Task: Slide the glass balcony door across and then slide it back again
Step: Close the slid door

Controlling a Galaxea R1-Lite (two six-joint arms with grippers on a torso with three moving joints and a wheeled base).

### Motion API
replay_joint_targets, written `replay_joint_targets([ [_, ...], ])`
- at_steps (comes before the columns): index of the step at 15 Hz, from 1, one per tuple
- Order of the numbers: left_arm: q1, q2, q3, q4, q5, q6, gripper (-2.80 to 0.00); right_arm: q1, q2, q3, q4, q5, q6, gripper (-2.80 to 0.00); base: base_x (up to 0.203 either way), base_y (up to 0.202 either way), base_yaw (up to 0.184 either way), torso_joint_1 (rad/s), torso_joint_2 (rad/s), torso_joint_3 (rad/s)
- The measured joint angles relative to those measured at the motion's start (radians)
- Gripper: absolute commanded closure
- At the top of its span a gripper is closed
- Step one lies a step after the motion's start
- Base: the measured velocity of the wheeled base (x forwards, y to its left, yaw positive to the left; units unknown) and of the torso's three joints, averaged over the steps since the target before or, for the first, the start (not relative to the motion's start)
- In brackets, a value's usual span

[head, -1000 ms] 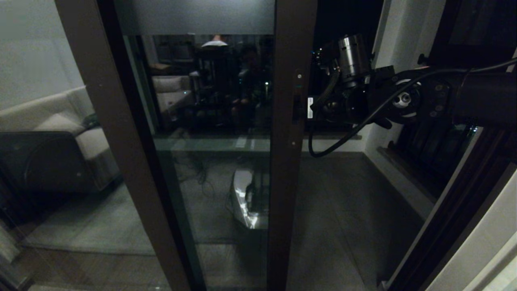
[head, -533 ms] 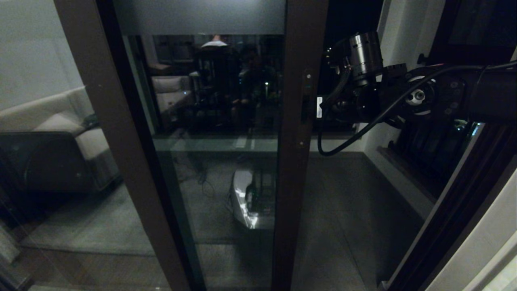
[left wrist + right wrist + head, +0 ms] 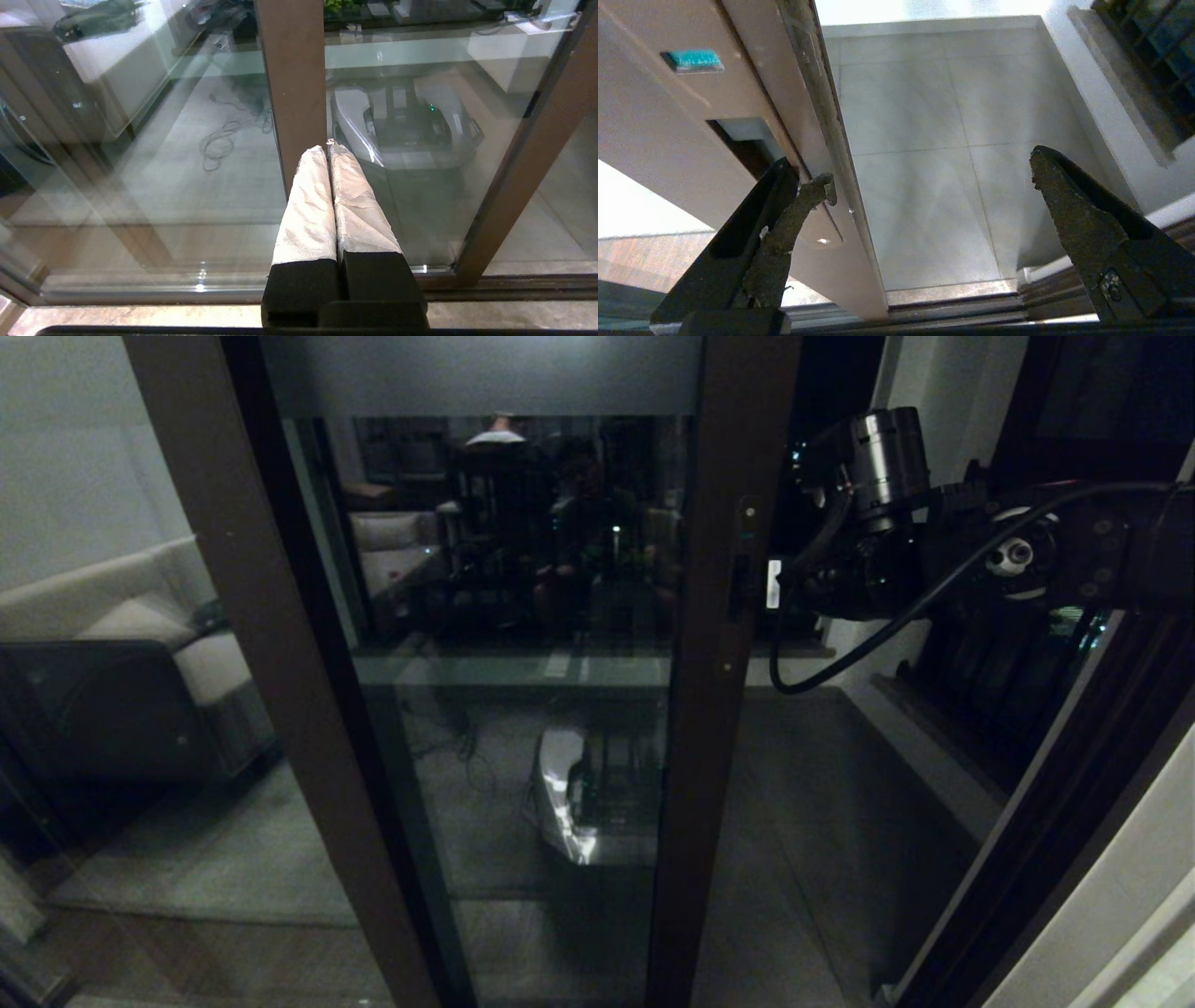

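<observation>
Head view: one glass balcony door (image 3: 523,709), dark brown frame, stands right of centre; its leading stile (image 3: 719,709) runs top to bottom of the view. One narrow handle slot (image 3: 738,586) sits in the stile at gripper height, with two small silver screws visible, one above the slot and one below. To the right of the stile is an open gap showing the grey tiled balcony floor (image 3: 822,803). One fixed brown stile (image 3: 271,691) leans left of the door.

Right gripper (image 3: 775,583) is at the stile edge, level with the slot. Right wrist view: two fingers spread wide apart; one finger (image 3: 784,219) lies against the stile face just beside the slot (image 3: 747,149), the other finger (image 3: 1069,196) hangs free over the floor tiles, well apart from the door. One small teal label (image 3: 692,60) sits on the stile near the slot.

Left gripper (image 3: 329,149) shows only in the left wrist view: two pale wrapped fingers pressed together, nothing between them, pointing at the glass low down. One white robot base (image 3: 402,126) is reflected in the glass
</observation>
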Motion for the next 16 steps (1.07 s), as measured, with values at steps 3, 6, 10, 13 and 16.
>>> replay_joint_targets([
  [3, 0.000, 0.000, 0.000, 0.000, 0.000, 0.000, 0.00, -0.010, -0.029, 0.037, -0.012, -0.001, 0.001, -2.80, 0.000, 0.000, 0.000, 0.000, 0.00, 0.000],
  [6, 0.000, 0.000, 0.000, 0.000, 0.000, 0.000, 0.00, -0.034, -0.050, 0.077, -0.032, 0.000, 0.000, -2.80, 0.000, 0.000, 0.000, 0.000, 0.00, 0.000],
  [10, 0.000, 0.000, 0.000, 0.000, 0.000, 0.000, 0.00, -0.057, -0.068, 0.107, -0.036, 0.002, 0.000, -2.80, 0.000, 0.000, 0.000, 0.000, 0.00, 0.000],
  [13, 0.000, 0.000, 0.000, 0.000, 0.000, 0.000, 0.00, -0.045, -0.100, 0.140, -0.036, 0.013, -0.001, -2.80, 0.000, 0.000, 0.000, 0.000, 0.00, 0.000],
  [16, 0.000, 0.000, 0.000, 0.000, 0.000, 0.000, 0.00, -0.006, -0.136, 0.160, -0.036, 0.038, 0.000, -2.80, 0.000, 0.000, 0.000, 0.000, 0.00, 0.000],
])
